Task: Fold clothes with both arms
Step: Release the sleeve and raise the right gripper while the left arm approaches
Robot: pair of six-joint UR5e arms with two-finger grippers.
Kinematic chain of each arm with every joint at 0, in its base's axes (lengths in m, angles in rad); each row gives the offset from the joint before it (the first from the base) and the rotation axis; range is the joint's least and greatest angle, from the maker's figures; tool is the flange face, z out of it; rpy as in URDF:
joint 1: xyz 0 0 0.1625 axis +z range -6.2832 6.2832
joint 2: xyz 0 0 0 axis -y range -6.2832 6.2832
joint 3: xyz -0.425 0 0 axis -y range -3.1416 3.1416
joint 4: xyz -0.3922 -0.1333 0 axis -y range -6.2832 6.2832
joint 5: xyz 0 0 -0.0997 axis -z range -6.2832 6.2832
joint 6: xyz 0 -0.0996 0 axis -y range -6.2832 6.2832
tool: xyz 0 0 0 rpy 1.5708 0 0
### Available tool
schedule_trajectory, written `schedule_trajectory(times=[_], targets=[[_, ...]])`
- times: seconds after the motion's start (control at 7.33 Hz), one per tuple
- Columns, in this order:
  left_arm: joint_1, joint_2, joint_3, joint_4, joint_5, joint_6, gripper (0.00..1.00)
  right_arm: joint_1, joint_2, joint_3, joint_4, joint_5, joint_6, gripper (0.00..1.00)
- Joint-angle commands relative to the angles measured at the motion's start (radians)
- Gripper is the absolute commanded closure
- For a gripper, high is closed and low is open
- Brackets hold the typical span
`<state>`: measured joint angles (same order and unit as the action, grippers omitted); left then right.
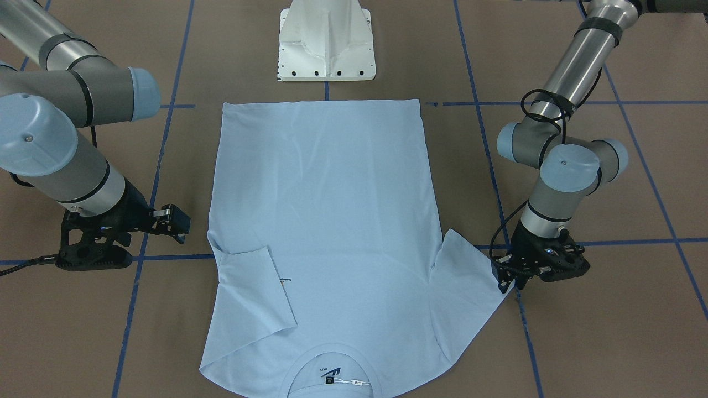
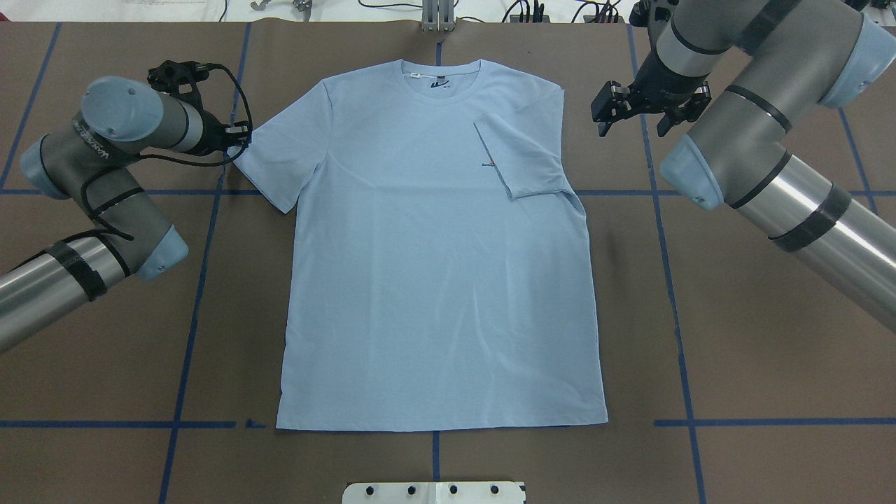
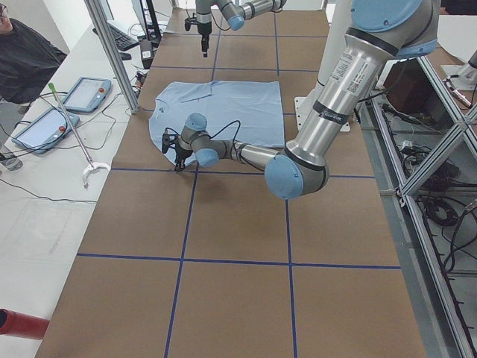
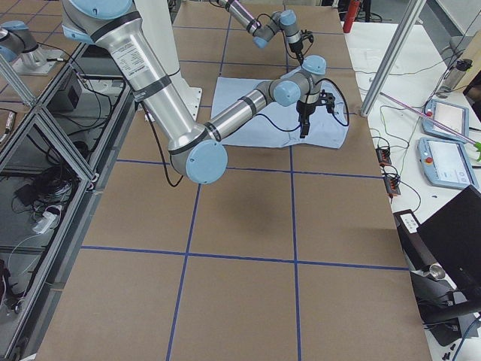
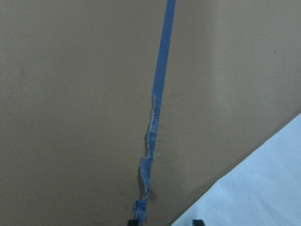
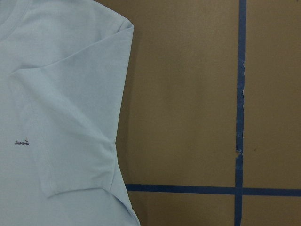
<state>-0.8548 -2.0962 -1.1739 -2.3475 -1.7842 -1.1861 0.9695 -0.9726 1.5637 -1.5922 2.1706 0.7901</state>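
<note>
One white base plate [image 2: 434, 492] lies nearest, at the bottom edge of the overhead view. It sits on a brown table [image 2: 756, 336] ruled with blue tape lines [image 2: 682, 350].

Beyond it, one light blue T-shirt [image 2: 434, 280] is spread flat in the middle of the frame, hem near and collar far. It has two sleeves. The spread sleeve [image 2: 280, 164] lies out flat at centre left. The folded sleeve [image 2: 521, 157] is turned in over the chest, its edge just beside one small dark print [image 6: 21, 143]. In the right wrist view that print seems to read "Sunrise" in script.

Two arms come in from the sides. The left arm [image 2: 105, 203] carries a line of dark lettering [image 2: 91, 136], too small to read. The left gripper [image 1: 508, 281] is down at the tip of the spread sleeve. In the left wrist view its two dark fingertips [image 5: 197, 221] stand apart at the bottom edge, not clenched, with the cloth's edge running between them beside a torn tape strip [image 5: 148, 155].

The right arm [image 2: 770, 126] fills the upper right. The right gripper [image 2: 633, 115] hangs beside the folded shoulder, clear of the cloth, with its jaws spread and holding nothing.

Farthest is the ribbed collar [image 2: 441, 98], with one label [image 2: 439, 84] inside it. The label shows a dark slanted mark and printing too small to read. In the front-facing view a white tag [image 1: 348, 381] lies next to it.
</note>
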Motion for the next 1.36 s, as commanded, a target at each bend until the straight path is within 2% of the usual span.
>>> schedule_trajectory(times=[0.0, 0.14, 0.27, 0.68, 0.82, 0.96, 1.09, 1.23], targets=[[0.0, -0.001, -0.003, 0.004, 0.0, -0.001, 0.63, 0.002, 0.0, -0.001, 0.0, 0.0, -0.002, 0.0], [-0.001, 0.005, -0.03, 0.007, -0.003, -0.001, 0.78, 0.002, 0.0, -0.002, 0.0, 0.0, 0.0, 0.0], [0.0, 0.008, -0.042, 0.017, -0.003, -0.001, 0.99, 0.002, 0.0, -0.002, 0.0, 0.0, 0.0, 0.0], [0.01, 0.007, -0.056, 0.03, -0.004, -0.01, 1.0, 0.002, -0.005, -0.001, 0.0, 0.003, 0.003, 0.0], [0.011, -0.004, -0.096, 0.087, -0.007, -0.013, 1.0, 0.002, -0.006, -0.001, 0.001, 0.005, 0.004, 0.0], [0.038, -0.036, -0.168, 0.225, -0.009, -0.017, 1.0, 0.002, -0.008, 0.001, 0.002, 0.005, 0.008, 0.0], [0.055, -0.094, -0.173, 0.297, -0.007, -0.052, 1.0, 0.002, -0.009, 0.002, 0.002, 0.005, 0.009, 0.0], [0.092, -0.158, -0.132, 0.3, -0.004, -0.144, 1.0, 0.002, -0.012, 0.001, 0.002, 0.005, 0.011, 0.0]])
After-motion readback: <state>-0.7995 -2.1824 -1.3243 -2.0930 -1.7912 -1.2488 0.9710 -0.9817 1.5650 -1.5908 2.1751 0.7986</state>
